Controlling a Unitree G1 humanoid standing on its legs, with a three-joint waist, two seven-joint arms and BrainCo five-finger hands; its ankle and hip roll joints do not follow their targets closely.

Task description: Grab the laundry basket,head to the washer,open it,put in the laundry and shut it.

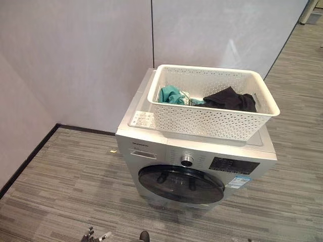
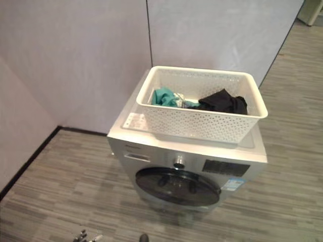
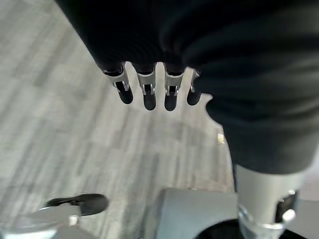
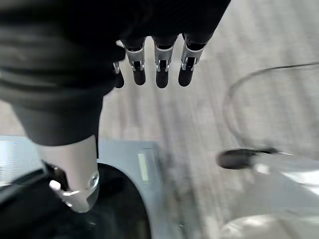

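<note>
Early in the job, by the look of it: white laundry basket (image 1: 212, 103) sitting squarely on top of the washer (image 1: 194, 151), not yet lifted, with the round dark door (image 1: 180, 184) shut. Left to do, judging from this: grabbing the basket, opening the door, loading the clothes, closing up again. Inside the basket, a crumpled teal garment (image 1: 171, 95) toward the left end and a black garment (image 1: 231, 100) bunched toward the right, a small pale piece between them. Basket of rigid plastic, rectangular, walls pierced all over with small holes, rim broad and rolled outward. Washer a silver-grey box with smooth metal-like panels, a round knob (image 1: 187, 161) above the door and a dark glossy display panel (image 1: 233, 165) to its right. Floor (image 1: 60, 176) of grey streaked planks; plain pale walls behind. Left hand (image 3: 149, 87) hanging over the floor beside the washer, fingers straight and loose, gripping nothing. Right hand (image 4: 157, 62) likewise relaxed and empty, fingers extended, above the floor just by the washer's front.
</note>
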